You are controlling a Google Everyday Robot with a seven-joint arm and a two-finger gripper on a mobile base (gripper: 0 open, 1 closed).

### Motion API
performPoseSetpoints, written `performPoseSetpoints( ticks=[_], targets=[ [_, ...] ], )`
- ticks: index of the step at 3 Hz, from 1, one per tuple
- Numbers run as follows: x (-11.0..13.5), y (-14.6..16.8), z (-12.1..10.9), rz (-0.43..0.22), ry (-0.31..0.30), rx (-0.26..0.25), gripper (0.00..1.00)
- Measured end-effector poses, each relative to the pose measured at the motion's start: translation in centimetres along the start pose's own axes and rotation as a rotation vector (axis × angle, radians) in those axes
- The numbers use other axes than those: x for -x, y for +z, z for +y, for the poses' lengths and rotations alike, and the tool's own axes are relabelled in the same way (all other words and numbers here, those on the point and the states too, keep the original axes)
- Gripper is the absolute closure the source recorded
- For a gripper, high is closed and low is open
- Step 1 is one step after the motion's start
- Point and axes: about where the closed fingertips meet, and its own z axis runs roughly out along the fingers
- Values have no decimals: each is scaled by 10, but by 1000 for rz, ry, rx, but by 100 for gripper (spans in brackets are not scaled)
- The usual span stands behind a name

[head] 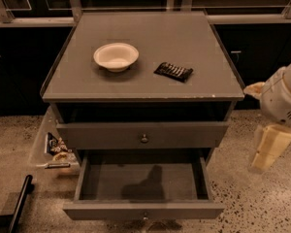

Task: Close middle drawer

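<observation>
While the grey wooden cabinet (145, 33) is standing on the speckled floor (262, 203), its middle drawer (184, 210) is hanging pulled far out from the cabinet's lower front. Its deep tray is lying exposed, with a shadow falling across the tray floor. Just above it, the taller-fronted upper drawer (194, 135), carrying a small round metal knob (144, 139), is sitting only slightly forward, leaving a dark gap under the cabinet top. On that top a white bowl (116, 56) is resting left of centre, and a dark snack packet (173, 71) is lying a little to its right, apart from it; the packet's print is too blurred to read. The gripper (267, 149) is hanging beside the cabinet's right side, level with the drawers and not touching them, below the white arm (281, 98); it is spread wide open. Against the cabinet's left side a clear plastic bin (39, 147) is holding snack packets whose labels are not legible.
</observation>
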Motion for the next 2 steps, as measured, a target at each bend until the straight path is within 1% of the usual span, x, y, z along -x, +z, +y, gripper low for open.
performPoseSetpoints(
  ticks=[1,2],
  targets=[
    [-19,47,21,-27,-16,49,19],
    [-36,76,45,-26,-41,106,42]
  ],
)
